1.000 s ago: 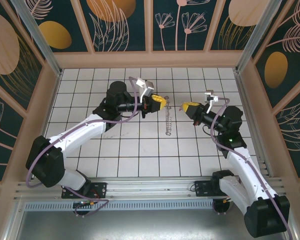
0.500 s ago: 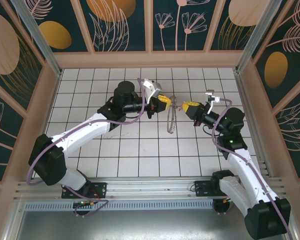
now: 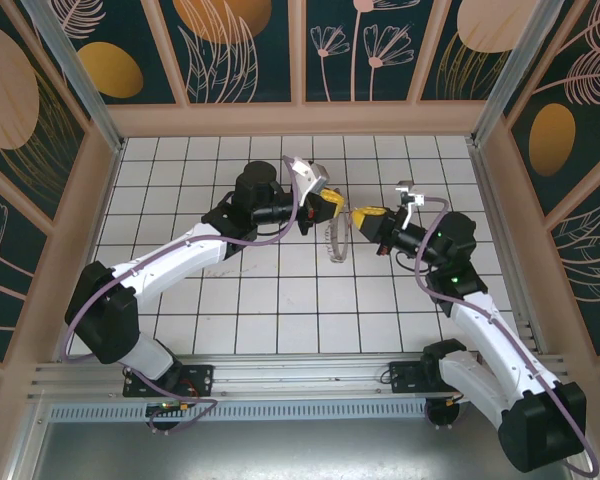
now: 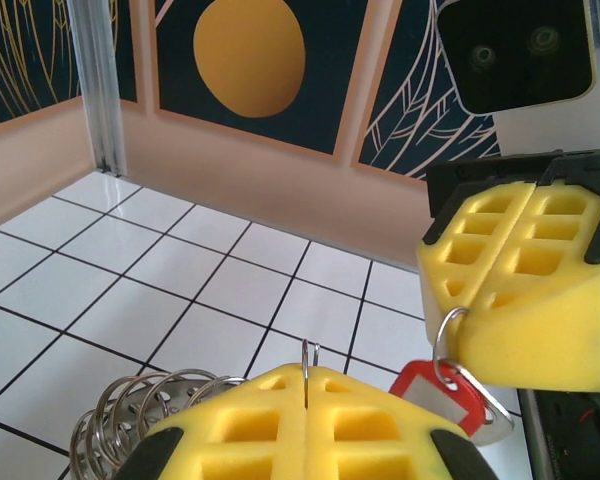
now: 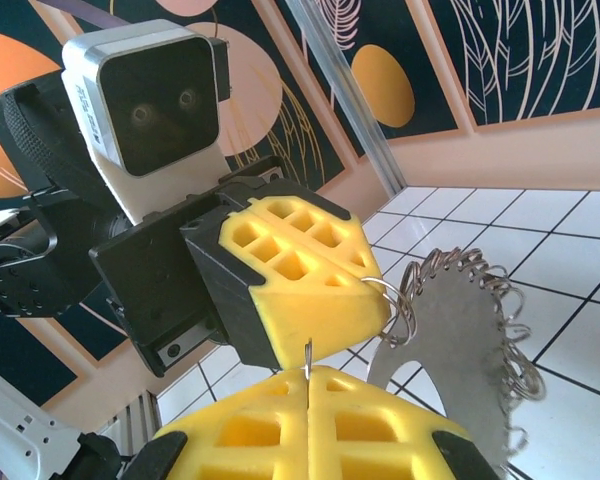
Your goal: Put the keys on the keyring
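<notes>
This is a robot test cell, lab-style: a white gridded floor [image 3: 280, 310] is boxed on three sides by dark panels [image 3: 245, 50] painted with leaves and gold ovals. Aluminium posts [image 3: 71, 70] stand at its far corners, and a slotted metal rail [image 3: 300, 370] bearing two arm bases [image 3: 170, 382] runs along its near edge.

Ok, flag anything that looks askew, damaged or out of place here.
Nothing stands out. The keyring hangs from the shut left fingers, the red-tagged key from the shut right fingers, close together above the tiles.

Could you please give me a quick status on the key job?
Left hand shut on the keyring. Right hand shut on the keys. Hands close together, keyring and keys between them.
</notes>
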### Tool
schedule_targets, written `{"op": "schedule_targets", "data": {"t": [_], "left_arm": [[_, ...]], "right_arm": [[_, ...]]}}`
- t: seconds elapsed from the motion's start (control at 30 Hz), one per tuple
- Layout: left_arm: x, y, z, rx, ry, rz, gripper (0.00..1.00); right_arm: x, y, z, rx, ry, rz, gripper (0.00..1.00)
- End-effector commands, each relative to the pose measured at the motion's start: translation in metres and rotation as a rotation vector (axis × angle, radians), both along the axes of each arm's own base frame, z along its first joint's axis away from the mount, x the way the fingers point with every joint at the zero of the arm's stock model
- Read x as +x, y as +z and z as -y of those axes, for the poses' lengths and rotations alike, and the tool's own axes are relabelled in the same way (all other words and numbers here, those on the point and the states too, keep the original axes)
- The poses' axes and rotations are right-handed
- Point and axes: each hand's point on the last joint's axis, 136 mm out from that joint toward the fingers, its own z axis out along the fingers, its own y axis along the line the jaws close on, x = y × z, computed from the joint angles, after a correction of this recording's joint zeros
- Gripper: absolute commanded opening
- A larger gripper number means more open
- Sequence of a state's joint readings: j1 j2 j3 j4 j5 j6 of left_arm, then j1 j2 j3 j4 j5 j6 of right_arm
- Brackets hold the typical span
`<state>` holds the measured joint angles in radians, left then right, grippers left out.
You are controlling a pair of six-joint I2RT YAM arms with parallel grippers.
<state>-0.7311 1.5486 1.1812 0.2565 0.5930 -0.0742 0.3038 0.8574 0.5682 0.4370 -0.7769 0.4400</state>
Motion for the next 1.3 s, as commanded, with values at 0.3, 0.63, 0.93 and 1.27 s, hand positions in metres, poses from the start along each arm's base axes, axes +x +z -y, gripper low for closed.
{"op": "schedule_targets", "data": {"t": [0.3, 0.63, 0.93, 1.27], "left_arm": [[-0.012, 0.03, 0.006, -0.049, -0.057, 0.073, 0.0], [-0.02, 0.036, 0.007, -0.059, -0.08, 0.081, 0.0], [-0.024, 0.037, 0.009, -0.06, -0.094, 0.085, 0.0], [-0.029, 0.045, 0.008, -0.073, -0.098, 0.102, 0.0]], "right_arm": [[0.008, 0.022, 0.0, -0.012, -0.045, 0.082, 0.0], [0.011, 0.021, 0.002, -0.022, -0.067, 0.081, 0.0], [0.012, 0.025, 0.002, -0.02, -0.07, 0.087, 0.0], [0.016, 0.015, 0.003, -0.033, -0.089, 0.07, 0.0]]}}
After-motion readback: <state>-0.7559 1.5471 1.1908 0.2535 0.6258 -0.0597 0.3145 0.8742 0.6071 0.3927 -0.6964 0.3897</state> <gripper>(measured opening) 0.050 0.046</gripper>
